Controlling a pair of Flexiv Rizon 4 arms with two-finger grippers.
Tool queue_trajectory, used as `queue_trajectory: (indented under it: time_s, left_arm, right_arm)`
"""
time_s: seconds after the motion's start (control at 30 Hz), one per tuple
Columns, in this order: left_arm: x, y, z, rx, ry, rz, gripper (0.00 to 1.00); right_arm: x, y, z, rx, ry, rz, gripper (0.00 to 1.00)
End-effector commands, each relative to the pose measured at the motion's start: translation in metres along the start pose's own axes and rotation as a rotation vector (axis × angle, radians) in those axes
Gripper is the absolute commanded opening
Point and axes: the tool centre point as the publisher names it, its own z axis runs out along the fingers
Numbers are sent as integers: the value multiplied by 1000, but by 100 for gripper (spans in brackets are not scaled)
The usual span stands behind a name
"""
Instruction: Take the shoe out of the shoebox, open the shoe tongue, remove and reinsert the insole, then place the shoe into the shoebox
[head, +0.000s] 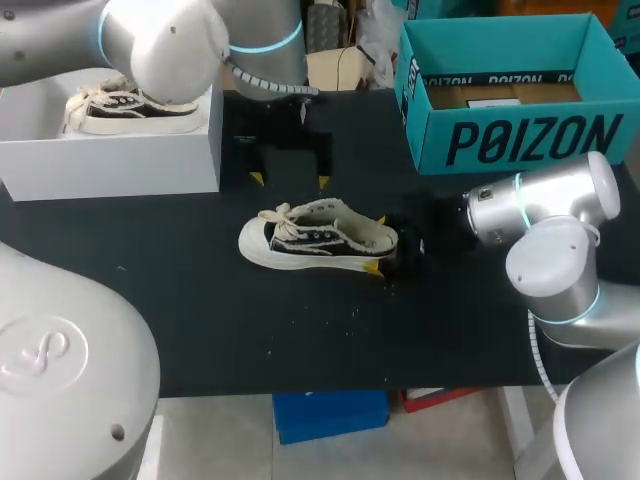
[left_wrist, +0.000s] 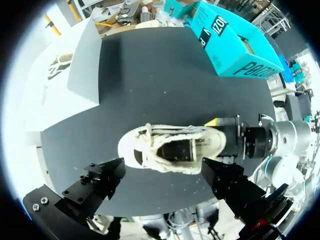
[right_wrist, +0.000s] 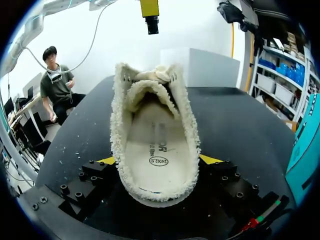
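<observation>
Black-and-cream canvas shoe (head: 315, 240) out of white cardboard shoebox (head: 120, 160); pale printed insole (right_wrist: 157, 145) seated inside; right gripper (right_wrist: 159, 160) clamps the heel; left gripper (head: 290, 180) spread above; insole cycle and reboxing apparently outstanding.

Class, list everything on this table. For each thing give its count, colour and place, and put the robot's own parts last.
table: one, black, under everything.
teal shoebox: one, teal, open, far right of the table.
white shoebox: one, white, far left of the table.
boxed sneaker: one, black and cream, in the white shoebox.
loose sneaker: one, black and cream, on its sole mid-table, toe pointing left.
insole: one, cream, inside the loose sneaker.
left gripper: one, black with yellow tips, fingers open, above the loose sneaker.
right gripper: one, black with yellow tips, fingers clamping the loose sneaker's heel from both sides.
</observation>
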Motion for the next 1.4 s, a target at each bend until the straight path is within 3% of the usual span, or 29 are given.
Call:
queue_trajectory:
  time_s: [0.03,0.2,0.73,1.03,1.07,1.1,1.17,1.23,1.27,1.4]
  left_arm:
    - [20,-6,21,-48,-207,18,100]
    - [28,-2,37,-84,-291,28,100]
    - [41,6,84,-154,-405,52,100]
    - [39,7,99,-176,-473,66,100]
    - [38,7,99,-179,-475,68,90]
    - [37,7,99,-179,-491,68,49]
    - [34,7,100,-174,-509,66,27]
    - [30,7,100,-178,-516,60,14]
    - [28,7,100,-172,-528,60,3]
    - [23,7,99,-171,-540,63,0]
  right_arm:
    - [-1,0,2,0,-1,1,0]
    - [-1,0,2,0,-1,1,0]
    - [-1,0,2,0,-1,1,0]
    - [-1,0,2,0,-1,1,0]
    - [-1,0,2,0,-1,1,0]
    - [-1,0,2,0,-1,1,0]
    - [-1,0,2,0,-1,1,0]
    - [-1,0,2,0,-1,1,0]
    - [-1,0,2,0,-1,1,0]
    - [-1,0,2,0,-1,1,0]
